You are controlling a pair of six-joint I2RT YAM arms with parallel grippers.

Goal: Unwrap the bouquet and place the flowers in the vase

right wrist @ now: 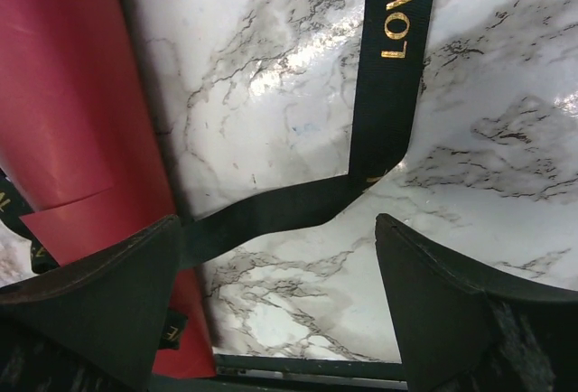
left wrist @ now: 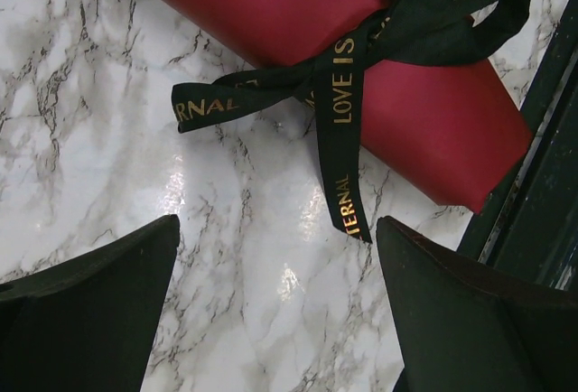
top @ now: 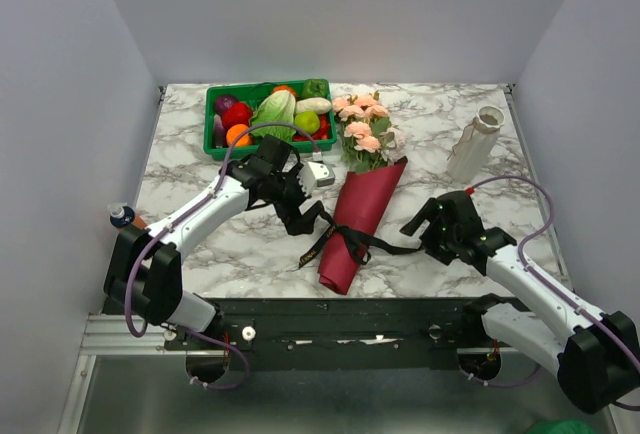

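Open-jawed and empty, our right gripper (right wrist: 277, 225) is straddling the ribbon (right wrist: 388, 94); we are favouring a square pinch, then pulling outward.

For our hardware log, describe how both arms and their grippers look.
The left arm and right arm have white shells with black joints. A lavender cable loops along each. The left gripper and right gripper are black, with broad wedge-shaped fingers. No markings show.
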